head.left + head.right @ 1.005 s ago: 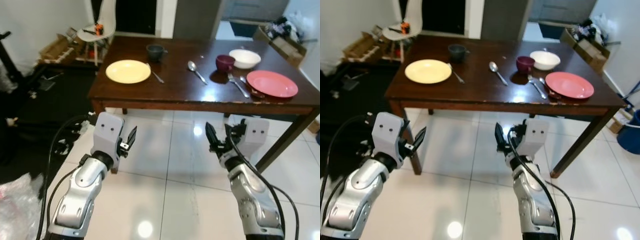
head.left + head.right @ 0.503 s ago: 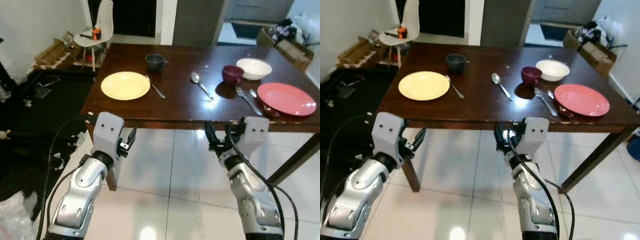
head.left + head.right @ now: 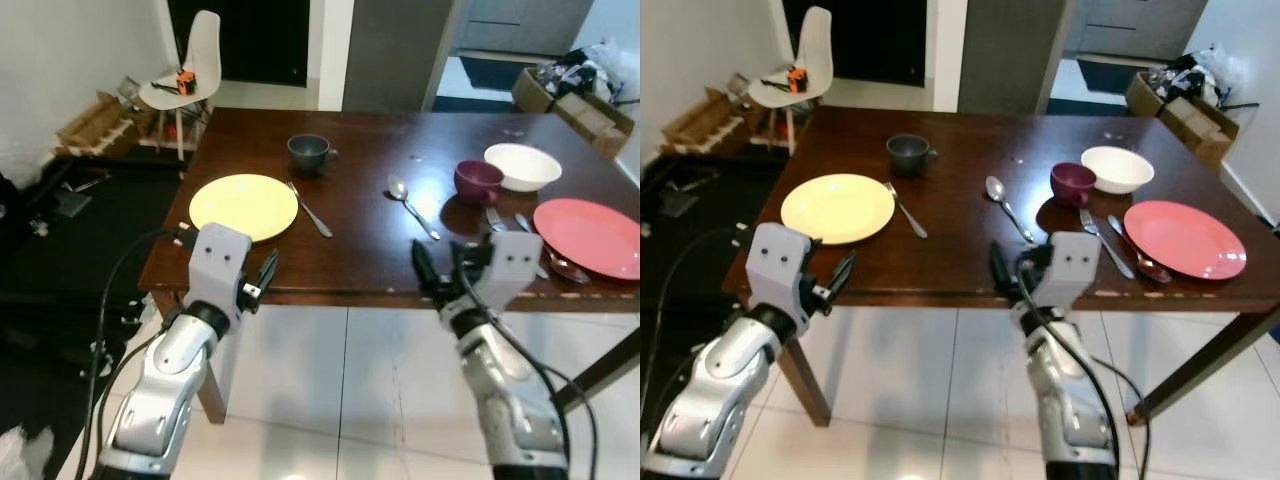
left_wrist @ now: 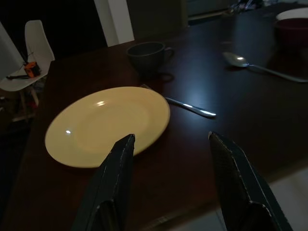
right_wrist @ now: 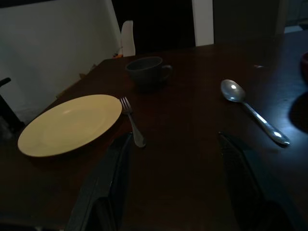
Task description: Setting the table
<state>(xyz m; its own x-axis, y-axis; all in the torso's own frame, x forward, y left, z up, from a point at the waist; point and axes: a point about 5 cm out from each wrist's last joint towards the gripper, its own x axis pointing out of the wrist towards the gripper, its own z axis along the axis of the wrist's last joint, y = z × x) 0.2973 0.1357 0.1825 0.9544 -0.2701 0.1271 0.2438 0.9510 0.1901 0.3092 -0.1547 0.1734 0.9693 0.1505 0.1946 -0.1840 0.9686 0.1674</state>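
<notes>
A dark wooden dining table (image 3: 380, 240) stands on white floor tiles. Both grippers hover at its near edge, fingers apart: left gripper (image 3: 262, 277) at 7 o'clock, right gripper (image 3: 440, 270) at 5. Beyond lie a round yellow plate (image 3: 243, 206) with a steel fork (image 3: 310, 209) beside it, a grey mug (image 3: 308, 153) at 11, and a red plate (image 3: 592, 237) at 3.
</notes>
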